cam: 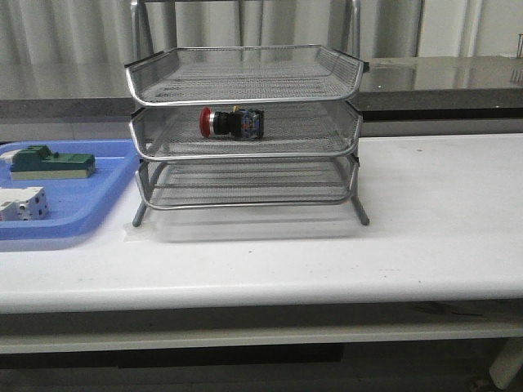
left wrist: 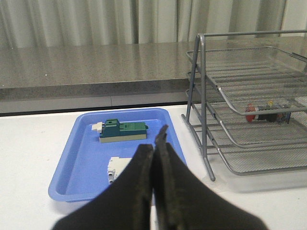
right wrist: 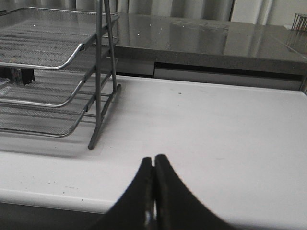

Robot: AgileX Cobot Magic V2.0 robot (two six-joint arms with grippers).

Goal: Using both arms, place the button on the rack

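The button (cam: pixel 232 122) already lies on its side in the middle tier of the rack (cam: pixel 245 131), red cap toward the blue tray (cam: pixel 90 204), so the placing looks done and what's left is prob. just parking both arms clear. Left gripper (left wrist: pixel 154 143) is clenched with nothing in it, over the table's near edge w/ the blue tray beyond. Right gripper (right wrist: pixel 153 163) is likewise pressed closed and empty, off the rack's right side. Keep both up and away from the rack legs; a bump would shift the wire frame. In the right wrist view only a dark end of the button shows, I think.
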